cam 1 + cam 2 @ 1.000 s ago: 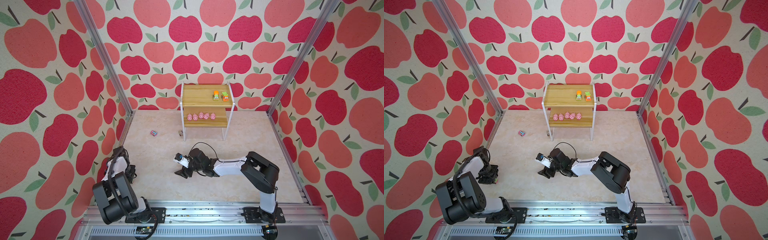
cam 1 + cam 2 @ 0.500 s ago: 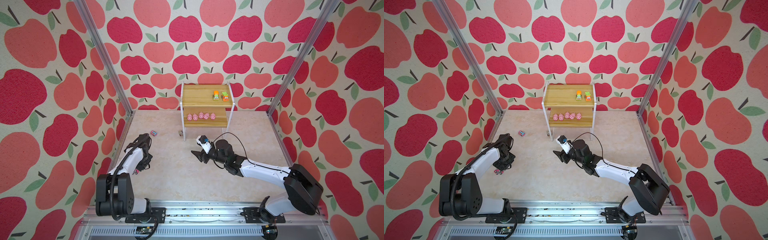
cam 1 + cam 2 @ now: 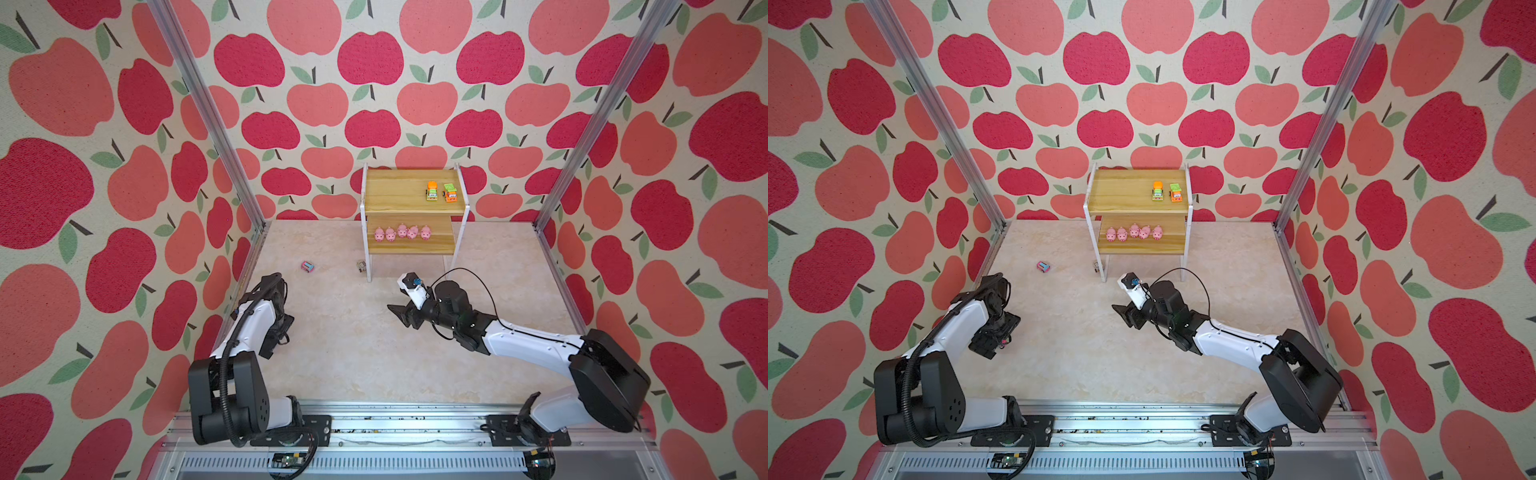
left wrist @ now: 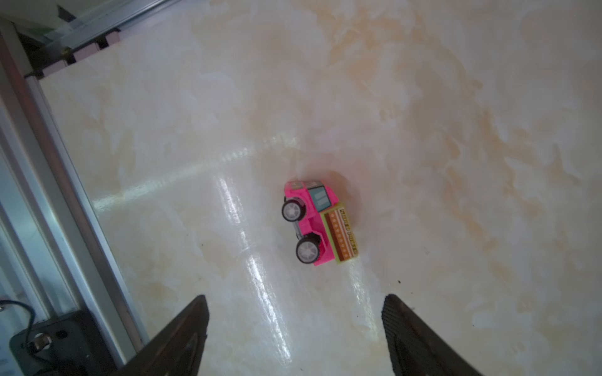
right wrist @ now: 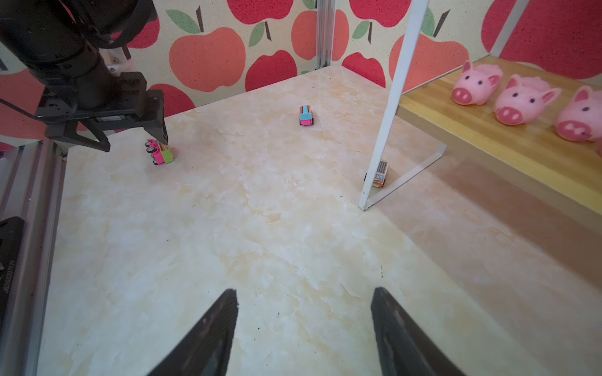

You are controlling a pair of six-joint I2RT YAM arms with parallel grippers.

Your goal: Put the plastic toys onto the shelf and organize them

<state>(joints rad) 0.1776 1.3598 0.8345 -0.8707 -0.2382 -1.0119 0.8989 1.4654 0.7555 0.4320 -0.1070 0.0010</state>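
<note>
We find just one line of outlined capitals, on the yellow-green side panel (image 4: 347, 235) of the pink truck (image 4: 311, 224) lying tipped at the near left. It is too blurred for us to spell (two short words, perhaps). A white printed code on a black block (image 5: 9, 260) at the left edge is equally unreadable.

White arms (image 3: 523, 343), black joints (image 3: 606, 386), cables (image 3: 224, 390), fingers (image 5: 208, 335).
</note>
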